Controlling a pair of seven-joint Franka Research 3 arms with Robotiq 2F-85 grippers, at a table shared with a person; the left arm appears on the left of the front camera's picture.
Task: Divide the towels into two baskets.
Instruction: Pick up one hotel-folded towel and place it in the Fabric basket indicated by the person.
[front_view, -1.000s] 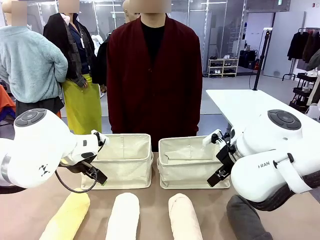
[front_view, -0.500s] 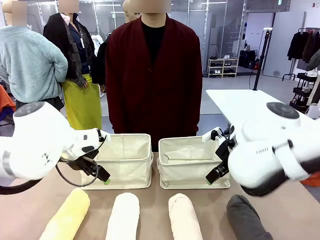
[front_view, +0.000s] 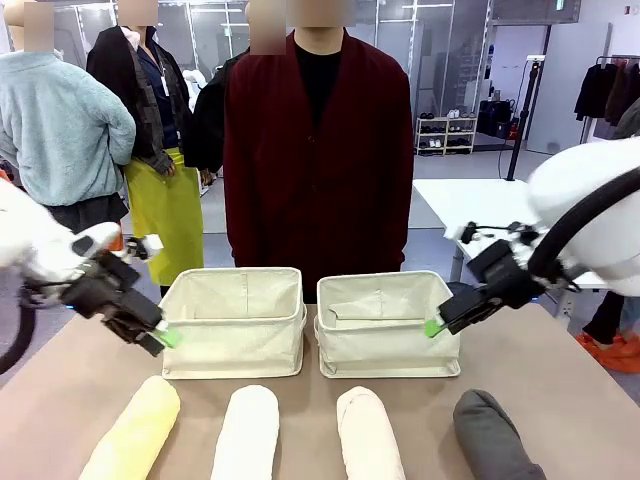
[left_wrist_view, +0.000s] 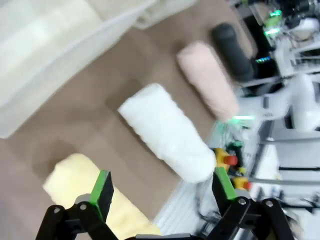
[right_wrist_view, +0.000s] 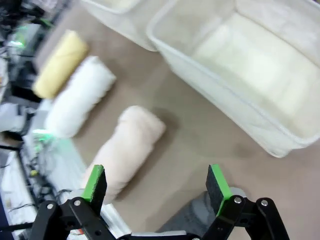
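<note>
**While four towel rolls lie in a row, both grippers hang open**

Seen from the front, the pale yellow towel (front_view: 135, 430), white towel (front_view: 247, 435), cream-pink towel (front_view: 368, 435) and dark grey towel (front_view: 495, 440) lie side by side on the brown table (front_view: 580, 385) — all outside the baskets. Behind them stand the left basket (front_view: 235, 345) and right basket (front_view: 385, 350). The left gripper (front_view: 160, 338) and right gripper (front_view: 435, 326) hover beside them — jaws wide, holding nothing.

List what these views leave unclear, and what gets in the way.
Front view: yellow towel, white towel, cream-pink towel and dark grey towel, near ends cut off by the bottom edge.
Front view: left basket and right basket, floors hidden by their own front walls.
Right wrist view: dark grey towel mostly hidden behind the right end effector.
Left wrist view: towel texture smeared by motion blur.
</note>
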